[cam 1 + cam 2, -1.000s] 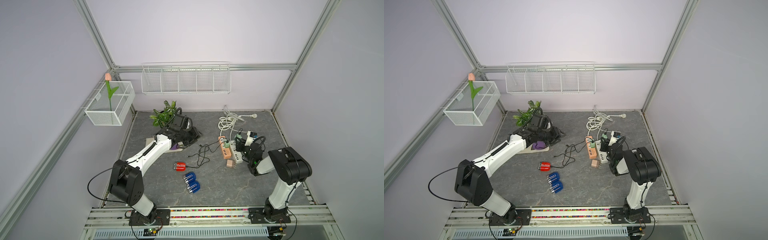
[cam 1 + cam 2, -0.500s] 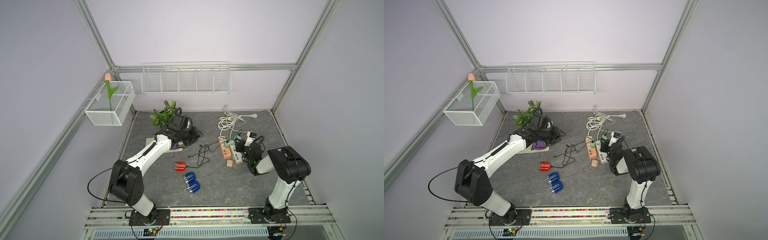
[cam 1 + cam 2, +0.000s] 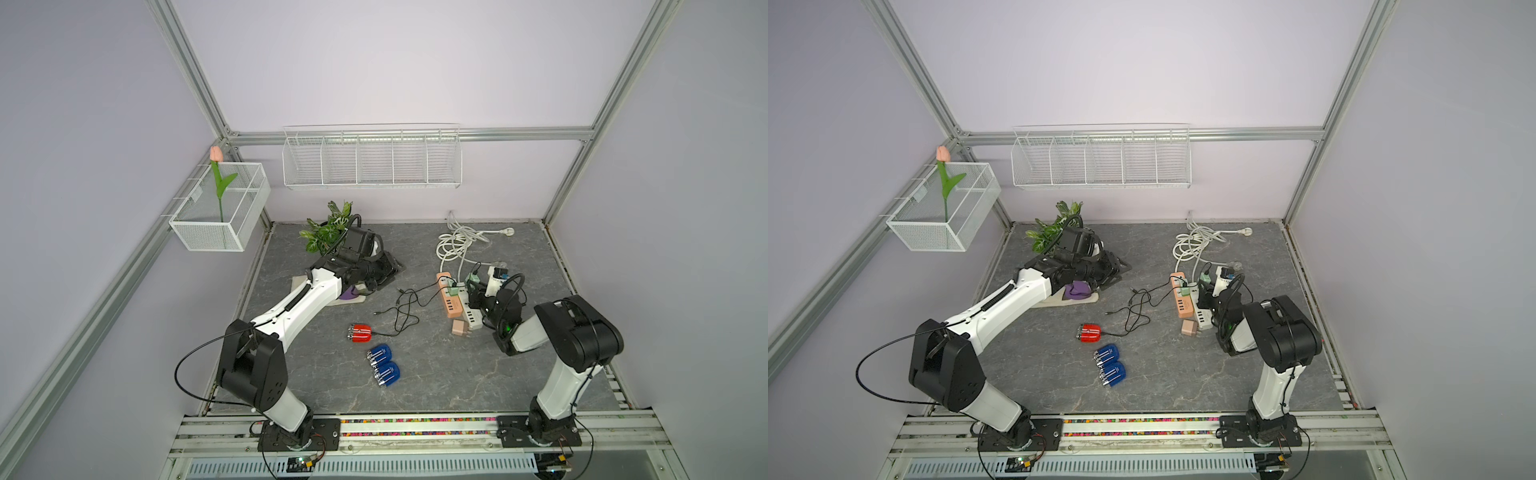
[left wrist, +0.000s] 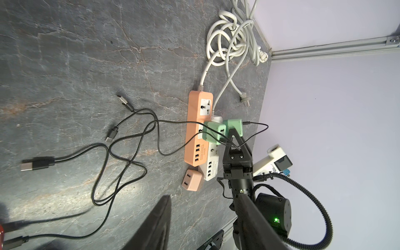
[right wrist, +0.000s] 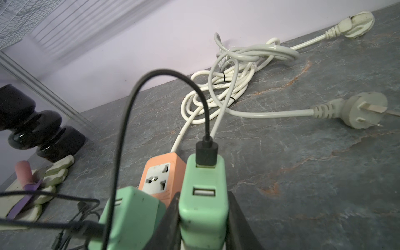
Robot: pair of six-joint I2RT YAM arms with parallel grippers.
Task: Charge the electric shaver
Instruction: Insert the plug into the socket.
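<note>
Right gripper (image 5: 204,218) is seen pinching a green adapter (image 5: 202,173) from both sides, low over the white power strip (image 4: 211,166). A black cable (image 5: 206,154) is plugged into the adapter's far end and arches back over the bench (image 3: 457,374). Whether the adapter's prongs are seated in a socket cannot be told, since its underside is hidden. The step in hand is judged to be pressing the adapter home. It should be kept square to the strip's face and pushed straight in without rocking, and the light strip may need to be kept from sliding. A second green adapter (image 5: 127,216) stands just beside it, plugged into the orange power strip (image 4: 195,138), so little sideways room is left. Further out, the red shaver (image 3: 360,333) lies mid-bench, well apart from the strips, with a black lead in its end, and two blue shavers (image 3: 382,365) lie just beside it. The left gripper (image 3: 386,270) is held raised near the plant (image 3: 328,232), and its state cannot be told. Two white mains plugs (image 5: 363,110) lie loose on the bench, so power is judged not yet supplied.
</note>
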